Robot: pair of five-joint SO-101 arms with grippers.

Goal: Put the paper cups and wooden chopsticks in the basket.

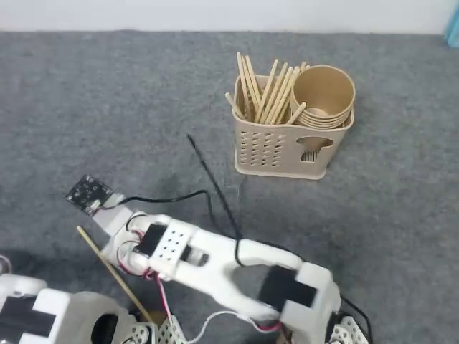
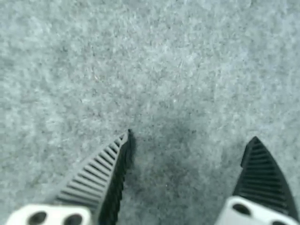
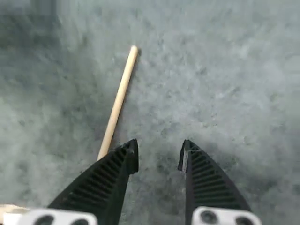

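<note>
Grey felt-like desk, with a pale strip of wall along the far edge. Toward the far right, a beige perforated basket, upright, with a stack of cups on one side and a bundle of chopsticks leaning on the other. Near the front left, one loose chopstick, flat on the desk, lying diagonally beside a white arm. Thin black cable trailing from that arm toward the basket. Right tool low over the desk, moderately parted, gripping nothing, the loose chopstick just beside one finger. Left tool spread wide over bare felt, likewise with nothing in it.
</note>
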